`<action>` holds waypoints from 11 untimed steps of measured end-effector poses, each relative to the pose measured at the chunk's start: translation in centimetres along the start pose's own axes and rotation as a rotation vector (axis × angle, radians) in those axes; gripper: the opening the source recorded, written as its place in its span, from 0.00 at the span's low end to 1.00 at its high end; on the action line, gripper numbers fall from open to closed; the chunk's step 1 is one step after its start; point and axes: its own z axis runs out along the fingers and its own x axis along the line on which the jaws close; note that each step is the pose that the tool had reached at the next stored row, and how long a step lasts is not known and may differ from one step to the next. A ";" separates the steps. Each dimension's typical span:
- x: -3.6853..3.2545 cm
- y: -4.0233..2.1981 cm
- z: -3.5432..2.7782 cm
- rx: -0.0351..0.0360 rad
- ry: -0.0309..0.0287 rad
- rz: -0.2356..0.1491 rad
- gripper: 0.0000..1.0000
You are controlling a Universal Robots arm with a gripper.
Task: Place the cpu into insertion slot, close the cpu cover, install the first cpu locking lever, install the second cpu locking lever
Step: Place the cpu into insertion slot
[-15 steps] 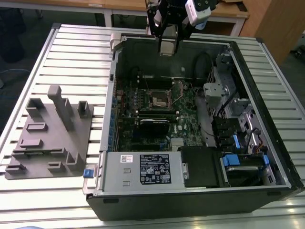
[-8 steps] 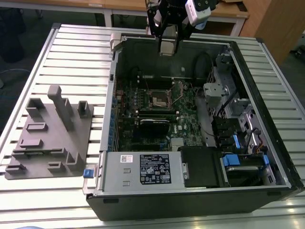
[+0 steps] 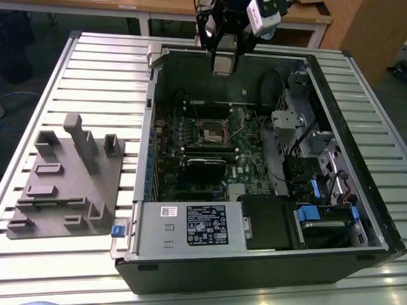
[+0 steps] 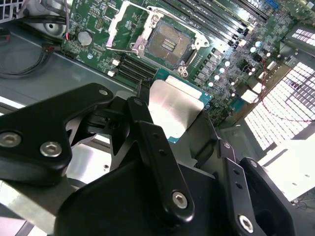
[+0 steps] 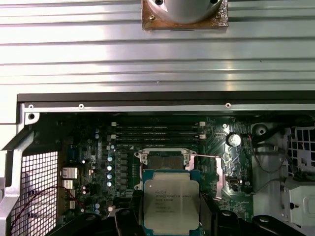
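Observation:
My gripper (image 3: 223, 58) hangs above the far wall of the open computer case, shut on the cpu (image 3: 224, 65), a flat silvery-grey square. In both wrist views the cpu (image 5: 171, 200) (image 4: 178, 104) sits between two black fingers (image 5: 132, 212) (image 4: 147, 129). The insertion slot (image 3: 213, 131) (image 5: 165, 160) (image 4: 168, 43) lies bare on the green board, below and ahead of the chip. The cpu cover (image 4: 121, 25) (image 5: 219, 180) is swung up beside the socket. A thin wire lever (image 5: 206, 156) stands raised beside it.
The case (image 3: 150, 133) lies open on a slatted aluminium table (image 3: 102, 76). A grey fixture block (image 3: 63, 184) sits on the exterior view's left. Long black memory slots (image 5: 157, 132), a black card (image 3: 206, 166), cables and drive bays (image 3: 318, 171) surround the socket.

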 end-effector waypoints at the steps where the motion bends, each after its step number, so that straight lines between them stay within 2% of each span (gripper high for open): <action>1: 0.00 -0.01 0.16 0.0000 0.0000 0.000 0.54; 6: -0.02 -0.08 0.89 0.0000 0.0000 0.000 0.54; 11: -0.02 -0.09 0.97 0.0002 0.0001 0.000 0.54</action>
